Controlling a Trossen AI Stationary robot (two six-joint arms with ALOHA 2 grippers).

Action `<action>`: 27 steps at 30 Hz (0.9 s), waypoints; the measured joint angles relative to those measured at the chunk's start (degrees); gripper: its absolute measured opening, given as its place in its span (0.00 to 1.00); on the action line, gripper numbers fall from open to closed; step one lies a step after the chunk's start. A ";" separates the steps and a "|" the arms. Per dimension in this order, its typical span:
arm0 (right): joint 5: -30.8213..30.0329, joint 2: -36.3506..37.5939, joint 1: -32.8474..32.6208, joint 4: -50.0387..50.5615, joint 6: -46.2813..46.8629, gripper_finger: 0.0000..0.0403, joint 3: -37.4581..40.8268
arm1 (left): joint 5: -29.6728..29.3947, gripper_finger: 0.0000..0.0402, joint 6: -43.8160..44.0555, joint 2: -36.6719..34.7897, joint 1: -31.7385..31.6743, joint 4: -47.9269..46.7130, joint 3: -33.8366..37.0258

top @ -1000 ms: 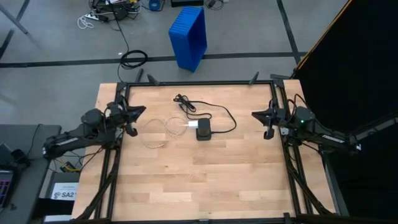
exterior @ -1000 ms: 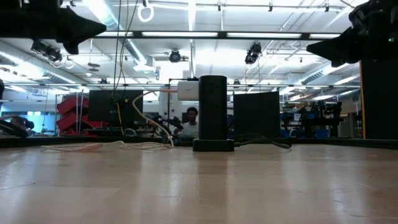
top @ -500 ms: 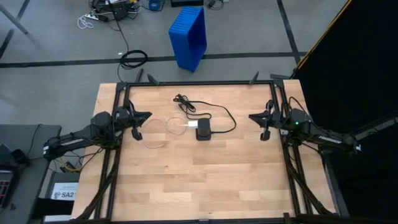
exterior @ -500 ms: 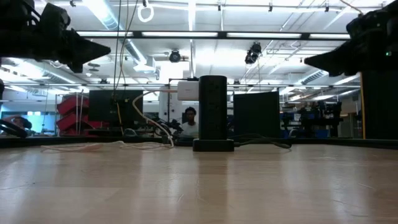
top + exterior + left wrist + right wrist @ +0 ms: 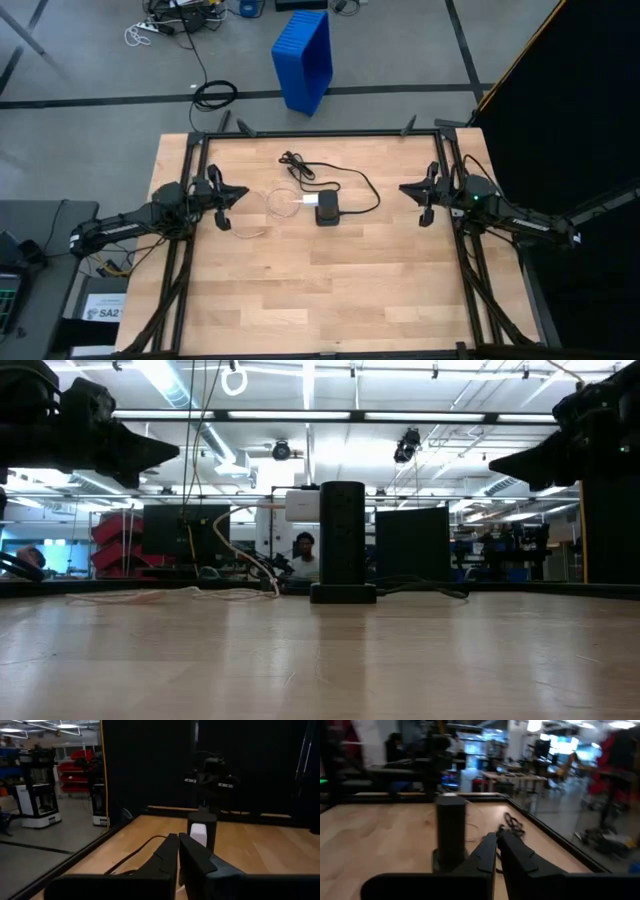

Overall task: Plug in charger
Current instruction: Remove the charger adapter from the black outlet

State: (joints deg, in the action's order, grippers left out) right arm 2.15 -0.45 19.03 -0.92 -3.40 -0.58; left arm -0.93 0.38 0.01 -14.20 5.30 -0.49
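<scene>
A black power tower (image 5: 328, 211) stands upright mid-table. A white charger block (image 5: 308, 201) sticks into the tower's left side, seen above the table in the low view (image 5: 302, 505). The charger's white cable (image 5: 268, 206) lies in loops on the wood to its left. My left gripper (image 5: 243, 191) hovers shut at the table's left edge and points at the tower (image 5: 201, 826). At the right edge my right gripper (image 5: 404, 188) is also shut, pointing at the tower (image 5: 451, 827). Neither touches anything.
The tower's black cord (image 5: 362, 188) curves over the wood to a coiled end (image 5: 296, 166) near the far edge. A black frame (image 5: 320, 134) rims the table. A blue crate (image 5: 303, 58) stands on the floor beyond. Bare wood fills the near half.
Both arms have sunk toward the table with their grippers kept shut, the left one more than the right. The left gripper has levelled out and its tip has edged toward the tower. The charger, the tower and the cables have stayed put.
</scene>
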 joint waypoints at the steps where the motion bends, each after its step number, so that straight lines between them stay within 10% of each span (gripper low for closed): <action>1: -0.96 -0.02 0.00 0.17 0.10 0.00 0.00 | 0.02 0.00 -0.01 0.02 0.00 -0.59 0.00; 27: -1.57 -0.02 -0.07 0.32 9.82 0.03 0.08 | 0.35 0.00 -6.76 0.39 0.00 -7.32 -1.05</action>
State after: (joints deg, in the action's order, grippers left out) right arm 0.58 -0.47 18.96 -0.60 6.42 -0.50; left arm -0.58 -6.38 0.40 -14.20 -2.02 -1.54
